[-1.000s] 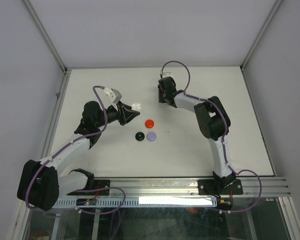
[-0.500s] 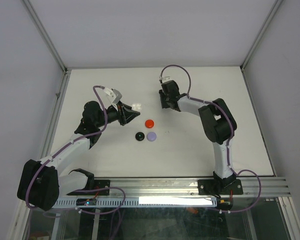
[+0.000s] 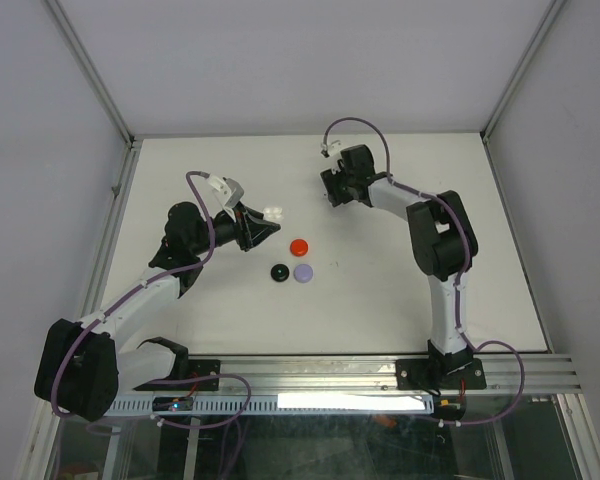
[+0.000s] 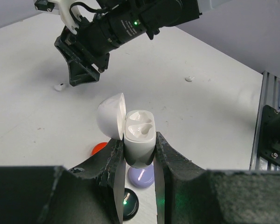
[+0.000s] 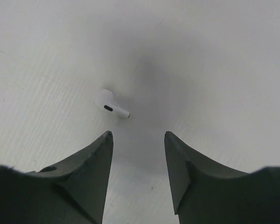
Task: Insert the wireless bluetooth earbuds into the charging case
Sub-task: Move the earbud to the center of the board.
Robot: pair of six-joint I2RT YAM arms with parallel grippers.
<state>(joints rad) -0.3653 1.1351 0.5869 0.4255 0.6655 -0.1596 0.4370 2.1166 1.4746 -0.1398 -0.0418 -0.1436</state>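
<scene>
Your right gripper point(image 5: 137, 136) has just opened with the white earbud point(image 5: 113, 105) lying ahead-left, ungrasped; your left gripper point(image 4: 139, 148) clamps the open charging case point(image 4: 139, 128).

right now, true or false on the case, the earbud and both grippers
1. The left gripper is shut on the white charging case, whose lid is open. True.
2. The case holds two earbuds. False: it is empty.
3. The right gripper holds the white earbud. False: its jaws are open and the earbud lies on the table beyond them.
4. A red round case, black round case and lavender round case lie on the table. True.
</scene>
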